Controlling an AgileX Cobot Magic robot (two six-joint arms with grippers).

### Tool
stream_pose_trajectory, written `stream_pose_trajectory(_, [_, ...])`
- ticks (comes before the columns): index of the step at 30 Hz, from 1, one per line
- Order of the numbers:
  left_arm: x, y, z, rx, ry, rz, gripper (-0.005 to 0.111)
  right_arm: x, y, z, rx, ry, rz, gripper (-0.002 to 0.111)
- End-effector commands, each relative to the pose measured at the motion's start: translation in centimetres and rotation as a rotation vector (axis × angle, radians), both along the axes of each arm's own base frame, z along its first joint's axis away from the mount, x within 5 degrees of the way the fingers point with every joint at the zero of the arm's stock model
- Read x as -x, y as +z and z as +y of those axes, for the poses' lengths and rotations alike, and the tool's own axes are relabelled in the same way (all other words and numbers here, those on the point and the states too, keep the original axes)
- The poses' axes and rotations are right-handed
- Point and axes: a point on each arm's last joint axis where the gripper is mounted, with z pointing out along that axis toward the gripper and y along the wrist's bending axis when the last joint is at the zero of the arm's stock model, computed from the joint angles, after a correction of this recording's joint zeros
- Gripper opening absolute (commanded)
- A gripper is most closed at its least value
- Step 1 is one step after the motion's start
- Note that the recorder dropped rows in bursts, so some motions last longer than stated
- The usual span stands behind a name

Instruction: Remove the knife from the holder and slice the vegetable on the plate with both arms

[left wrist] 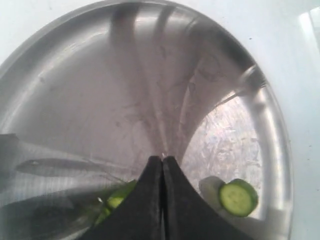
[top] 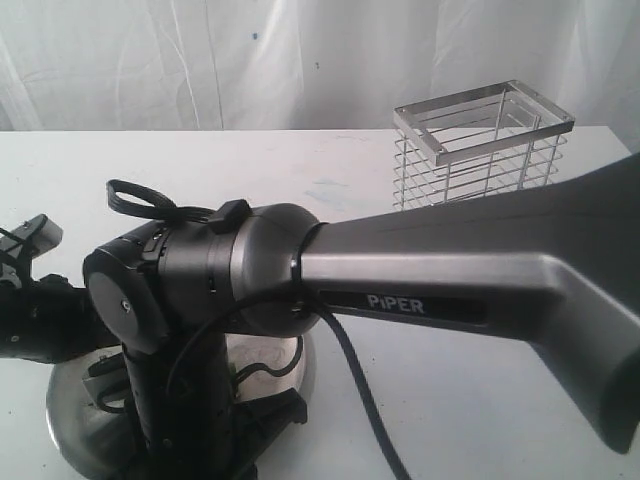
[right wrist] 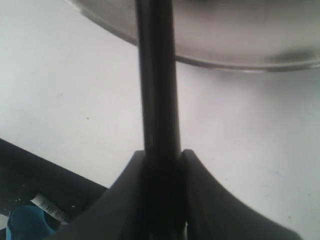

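1. The wide round stainless steel plate point(top: 62, 405) lay near the worktop's point(top: 450, 400) front left corner, and the tall shiny steel wire holder point(top: 485, 150) stood empty toward the back right edge
2. The right hand point(right wrist: 161, 165) was pinching the slim black handle of the small kitchen knife point(right wrist: 157, 75); the handle ran straight out from between its fingers toward the plate's rim, and the blade itself was over the plate
3. The left hand point(left wrist: 162, 170) had its black fingers pressed together over the plate; whether they pinned the vegetable could not be told
4. A round-cut green vegetable piece with a pale inside point(left wrist: 238, 196) lay just beside that hand on one side, and the longer glossy green remainder point(left wrist: 116, 199) lay touching or just under it on the other
5. The remainder's long axis seemed to run slantwise away from the left fingers; where it pointed was hidden by the fingers
6. Judged from this, a cut was already made, and the next stroke turned on the knife's long axis crossing the remainder's; the left hand was nearer the vegetable, the knife hand at the plate's edge
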Motion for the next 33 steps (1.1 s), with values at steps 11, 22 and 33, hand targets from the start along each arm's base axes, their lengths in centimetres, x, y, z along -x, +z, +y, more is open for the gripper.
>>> stream_pose_trajectory(11, [0.8, 2.4, 0.2, 0.071, -0.013, -0.033, 0.000, -0.7, -0.1, -0.1, -0.002, -0.026, -0.047, 0.000])
stream_pose_trajectory(22, [1.3, 1.8, 0.5, -0.037, -0.086, -0.005, 0.000, -1.6, -1.3, 0.1, -0.010, -0.052, -0.053, 0.000])
stream_pose_trajectory(33, [1.2, 0.2, -0.6, -0.013, -0.131, 0.065, 0.000, -1.6, -1.3, 0.1, -0.015, -0.054, -0.054, 0.000])
